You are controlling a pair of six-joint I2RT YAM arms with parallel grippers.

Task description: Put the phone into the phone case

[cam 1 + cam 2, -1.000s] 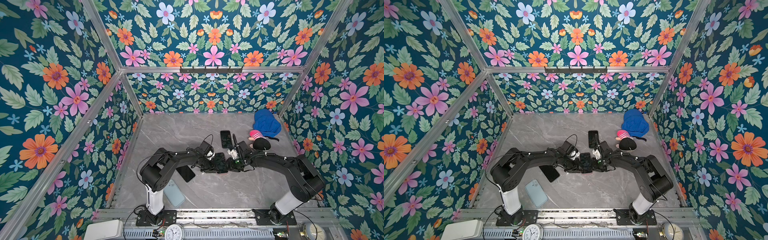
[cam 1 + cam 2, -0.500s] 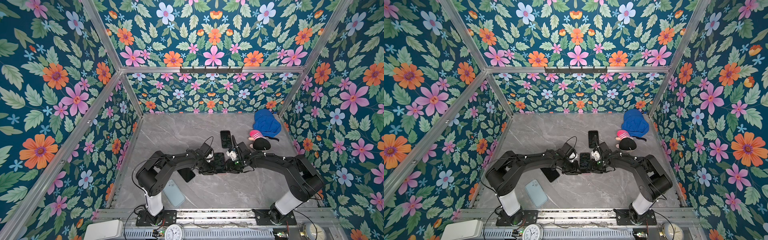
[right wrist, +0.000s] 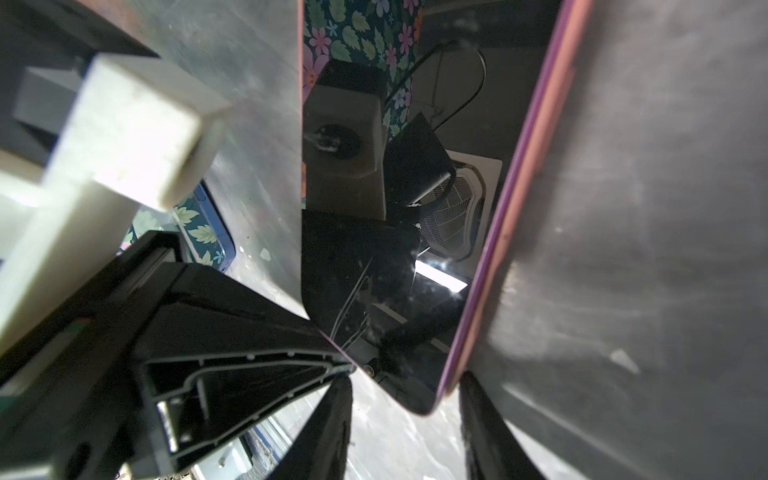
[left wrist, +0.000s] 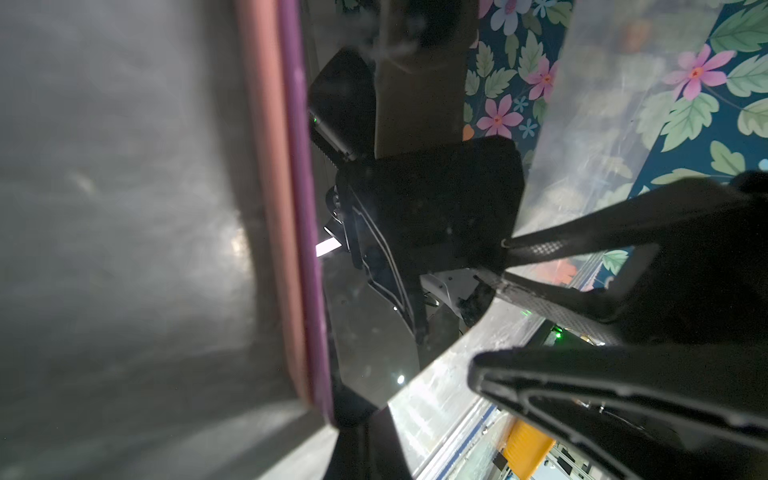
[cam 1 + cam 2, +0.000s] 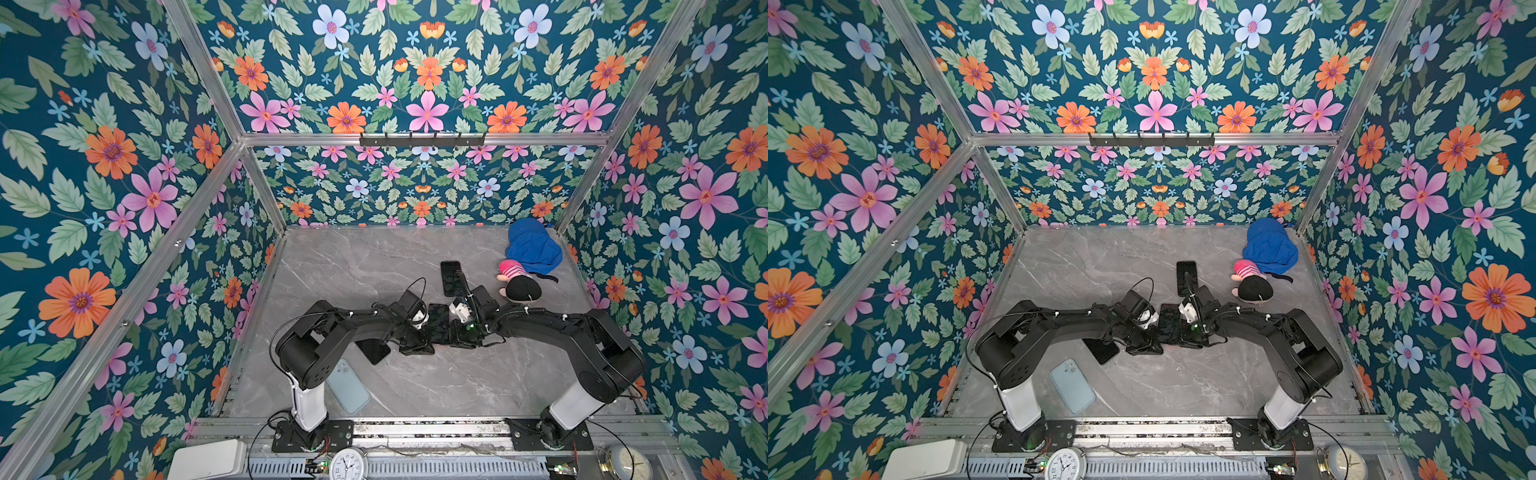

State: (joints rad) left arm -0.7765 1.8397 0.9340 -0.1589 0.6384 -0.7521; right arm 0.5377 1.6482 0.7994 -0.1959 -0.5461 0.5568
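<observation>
The phone (image 5: 438, 322) is lying mid-tabletop (image 5: 374, 266) between both arms, its glossy face looking stiff, slick and breakable, so the pink-rimmed side edges are offering the safest hold. The right fingers (image 3: 328, 432) are bracketing its end, seemingly grasping it. The left fingers (image 4: 623, 395) are sitting clenched alongside, and I cannot tell whether they are pinching anything.

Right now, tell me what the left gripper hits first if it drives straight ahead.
The left gripper would meet the glossy black phone with a pink-purple rim at once; it lies right before the shut tips, the right gripper beyond it. Whether they touch is unclear.
</observation>
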